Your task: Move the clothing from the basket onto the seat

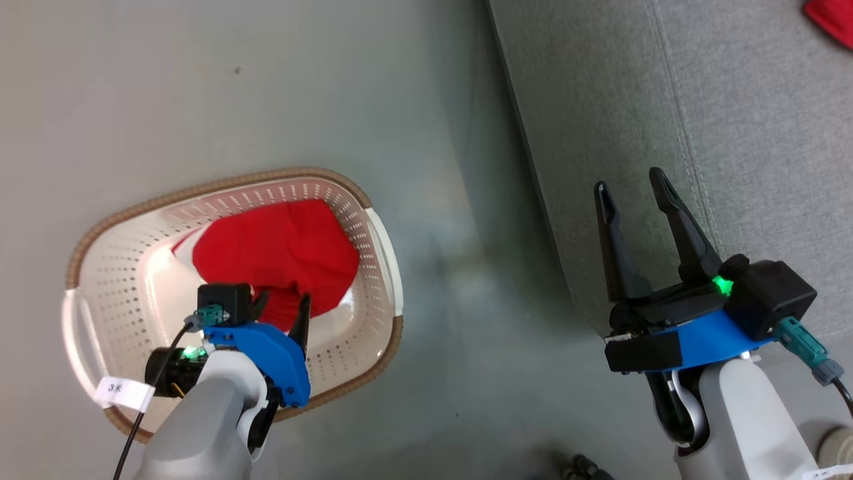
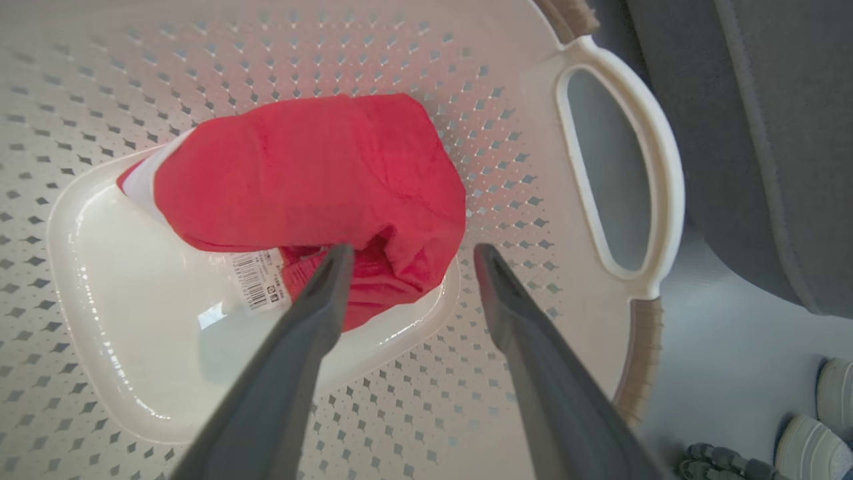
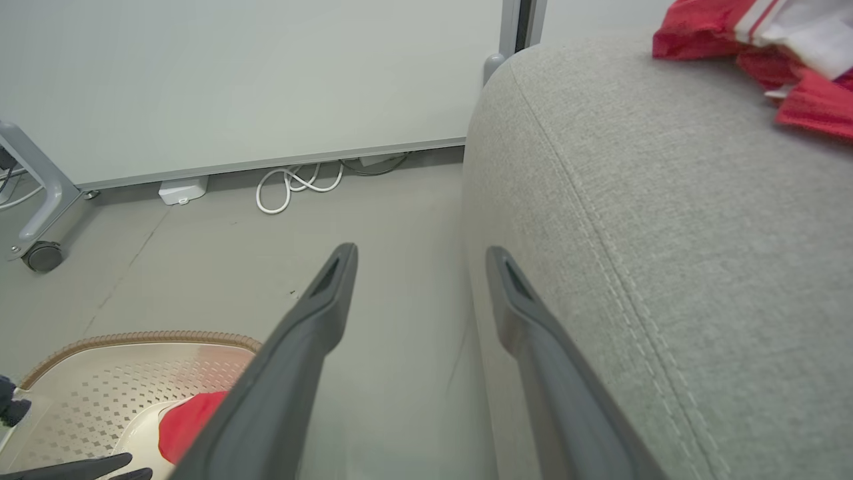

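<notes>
two red garments occupy two places: the first garment (image 1: 280, 253) lies bunched on the bottom of the basket (image 1: 133, 267), which stands on the grey floor (image 1: 266, 80) left of the seat (image 1: 733, 133); the second garment (image 1: 833, 17) already rests on the seat's far right part. left end effector (image 2: 411, 252) sits inside the basket, fingers spread to a moderate gap and holding nothing, tips at the first garment's near fold beside a white barcode label (image 2: 256, 277). right end effector (image 1: 630, 181) hovers wide apart and empty over the seat's left edge. judged step: grasping the first garment. for a sound grasp, both fingers should go deeper and straddle a thick fold, not a single layer. they should close fully before lifting straight up clear of the brown rim (image 1: 220, 183), lest the soft cloth snag or slip.
</notes>
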Tool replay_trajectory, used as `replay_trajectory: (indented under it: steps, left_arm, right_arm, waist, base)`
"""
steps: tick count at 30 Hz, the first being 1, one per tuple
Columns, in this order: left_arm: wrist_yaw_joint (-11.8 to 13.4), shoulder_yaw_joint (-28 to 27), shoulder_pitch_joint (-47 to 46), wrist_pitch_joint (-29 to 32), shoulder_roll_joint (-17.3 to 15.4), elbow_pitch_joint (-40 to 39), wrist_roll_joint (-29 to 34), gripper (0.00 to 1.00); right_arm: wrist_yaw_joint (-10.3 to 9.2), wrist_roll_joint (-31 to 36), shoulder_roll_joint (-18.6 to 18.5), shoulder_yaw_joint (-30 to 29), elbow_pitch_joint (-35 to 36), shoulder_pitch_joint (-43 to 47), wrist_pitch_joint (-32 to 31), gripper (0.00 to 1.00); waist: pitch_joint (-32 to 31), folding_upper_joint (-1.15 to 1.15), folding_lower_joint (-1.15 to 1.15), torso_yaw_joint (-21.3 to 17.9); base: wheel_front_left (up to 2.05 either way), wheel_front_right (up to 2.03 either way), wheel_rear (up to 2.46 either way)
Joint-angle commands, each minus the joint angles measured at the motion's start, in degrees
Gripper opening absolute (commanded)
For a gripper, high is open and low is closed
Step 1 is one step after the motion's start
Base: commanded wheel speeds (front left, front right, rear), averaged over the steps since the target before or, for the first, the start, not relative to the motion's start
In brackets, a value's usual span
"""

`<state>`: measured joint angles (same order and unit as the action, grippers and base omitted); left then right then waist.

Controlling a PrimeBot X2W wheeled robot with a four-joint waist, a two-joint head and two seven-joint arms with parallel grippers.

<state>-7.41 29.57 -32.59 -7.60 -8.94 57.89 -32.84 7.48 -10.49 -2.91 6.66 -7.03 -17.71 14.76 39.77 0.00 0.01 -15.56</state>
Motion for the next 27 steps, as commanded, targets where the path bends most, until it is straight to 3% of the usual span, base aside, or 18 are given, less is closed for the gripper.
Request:
replay_trajectory:
  steps: [1, 9, 17, 24, 27]
  left_arm:
    - [-0.1, 0.4, -1.7, 0.5, -0.3, 0.4, -0.6, 1.00]
    - [-0.1, 2.3, -5.4, 3.3, -0.9, 3.5, -4.0, 1.00]
    - [0.0, 2.7, -8.8, 2.3, -1.5, 6.8, -5.4, 1.00]
    - [0.8, 2.7, -11.9, 1.8, -1.5, 10.3, -5.4, 1.00]
    - [2.5, 2.6, -13.9, 1.4, -1.6, 11.9, -5.2, 1.00]
  right_arm:
    - [0.03, -0.6, 0.0, 0.3, 0.4, -1.2, 0.3, 1.00]
    - [0.03, -1.8, 0.0, 1.6, 2.0, -2.6, 0.5, 1.00]
    - [0.03, -2.5, 0.0, 2.3, 4.4, -2.9, 0.5, 1.00]
    - [0.03, -3.4, 0.0, 3.2, 7.4, -2.6, 0.5, 1.00]
    - [0.02, -3.9, 0.0, 3.5, 8.5, -2.2, 0.5, 1.00]
  waist:
    - [2.4, 0.00, -0.01, -1.2]
    - [6.2, 0.00, -0.01, -2.6]
    - [8.7, 0.00, -0.01, -4.0]
    - [11.0, 0.00, -0.01, -5.3]
    - [12.5, 0.00, -0.01, -5.9]
  base:
    - [0.00, 0.00, 0.00]
    - [0.00, 0.00, 0.00]
    - [0.00, 0.00, 0.00]
    - [0.00, 0.00, 0.00]
    - [0.00, 0.00, 0.00]
